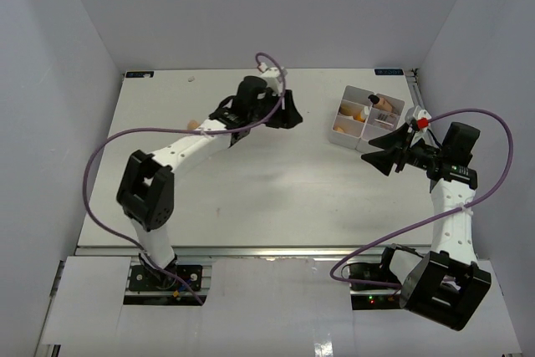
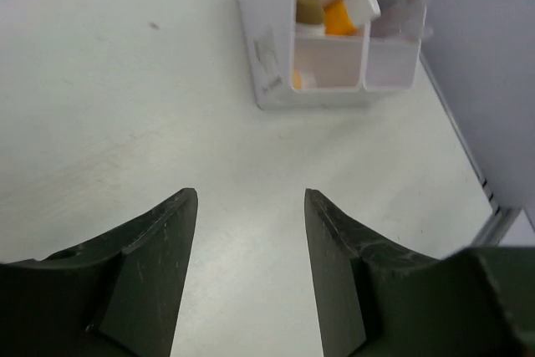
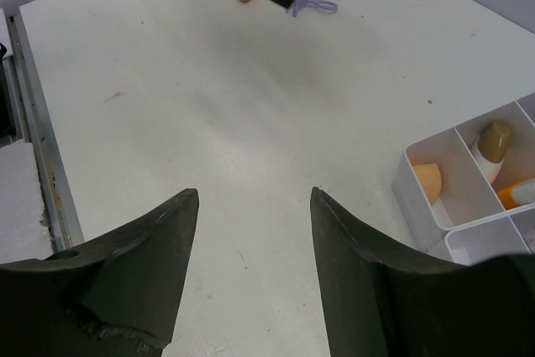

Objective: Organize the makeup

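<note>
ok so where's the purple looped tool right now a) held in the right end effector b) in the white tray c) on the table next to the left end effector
c, the right wrist view shows the purple looped tool lying on the table just beside the tip of the left end effector, well apart from the white tray

You are looking at a robotics lab cell. The white bench [image 1: 251, 190] is closed in by plain pale walls [image 1: 58, 81] along its left, far and right edges. At the near edge a metal rail [image 1: 276, 251] carries the left arm [image 1: 192, 146] and the right arm [image 1: 456, 206], and purple cables [image 1: 96, 165] loop freely from them. The left end effector [image 2: 251, 206] and the right end effector [image 3: 255, 202] are plain black two-finger tools. Wiring with small lights [image 1: 372, 294] lies uncovered at the bases.
</note>
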`<state>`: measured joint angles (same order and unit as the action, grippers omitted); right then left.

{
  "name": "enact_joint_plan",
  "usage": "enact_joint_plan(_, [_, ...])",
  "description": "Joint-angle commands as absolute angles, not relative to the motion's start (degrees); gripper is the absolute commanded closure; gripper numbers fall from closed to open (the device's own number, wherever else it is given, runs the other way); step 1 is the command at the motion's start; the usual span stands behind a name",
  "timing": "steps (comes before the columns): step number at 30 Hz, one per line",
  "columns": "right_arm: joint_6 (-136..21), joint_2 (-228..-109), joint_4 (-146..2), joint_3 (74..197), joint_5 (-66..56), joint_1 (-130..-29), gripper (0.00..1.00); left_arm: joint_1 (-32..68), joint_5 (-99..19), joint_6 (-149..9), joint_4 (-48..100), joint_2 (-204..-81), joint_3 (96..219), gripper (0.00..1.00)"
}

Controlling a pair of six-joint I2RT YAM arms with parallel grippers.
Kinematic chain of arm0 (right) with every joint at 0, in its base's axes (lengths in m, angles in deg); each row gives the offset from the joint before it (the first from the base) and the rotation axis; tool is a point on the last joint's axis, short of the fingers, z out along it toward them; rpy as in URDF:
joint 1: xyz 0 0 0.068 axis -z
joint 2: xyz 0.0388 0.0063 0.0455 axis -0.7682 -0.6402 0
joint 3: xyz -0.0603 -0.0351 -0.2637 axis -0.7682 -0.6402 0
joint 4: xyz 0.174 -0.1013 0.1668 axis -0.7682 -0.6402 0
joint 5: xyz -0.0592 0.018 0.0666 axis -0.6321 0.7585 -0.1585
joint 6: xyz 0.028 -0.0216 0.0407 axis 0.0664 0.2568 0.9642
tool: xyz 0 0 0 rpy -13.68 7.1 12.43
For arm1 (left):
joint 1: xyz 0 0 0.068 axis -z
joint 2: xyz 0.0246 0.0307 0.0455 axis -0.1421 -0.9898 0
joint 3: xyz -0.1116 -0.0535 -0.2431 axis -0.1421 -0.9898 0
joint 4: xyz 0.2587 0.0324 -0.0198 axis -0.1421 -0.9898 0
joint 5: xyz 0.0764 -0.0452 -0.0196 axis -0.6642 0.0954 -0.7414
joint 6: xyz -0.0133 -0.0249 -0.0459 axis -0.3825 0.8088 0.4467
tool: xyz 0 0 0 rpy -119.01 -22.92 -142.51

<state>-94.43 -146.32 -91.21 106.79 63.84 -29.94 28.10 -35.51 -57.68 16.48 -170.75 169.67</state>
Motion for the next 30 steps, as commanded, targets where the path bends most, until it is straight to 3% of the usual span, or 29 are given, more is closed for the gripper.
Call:
enact_joint_plan(1, [-93.7,-146.2,-89.5,105.9,65.6,-29.9,0.37,14.9,-36.4,-54.7,17.3,-160.5,156.3,0.37])
enact_joint_plan(6, [-92.9,-146.9,-88.7,105.4,64.6,-30.7,0.38,3.8,-36.3,-53.0,13.5,-158.7,151.8,0.51])
enact_joint_plan(11, [-92.7,-147.1,-88.5,105.4,64.2,-30.9,0.38,-3.5,-40.4,-49.4,5.5,-167.8,158.4,0.68])
enact_joint_plan(17, [-92.3,-147.1,-88.1,105.3,63.9,-30.9,0.38,-4.7,-45.7,-47.7,0.4,-176.2,166.1,0.61])
enact_joint_plan(30, [-92.1,-147.0,-88.0,105.3,64.1,-30.9,0.38,-4.7,-55.7,-48.0,-4.2,-184.5,172.9,0.59])
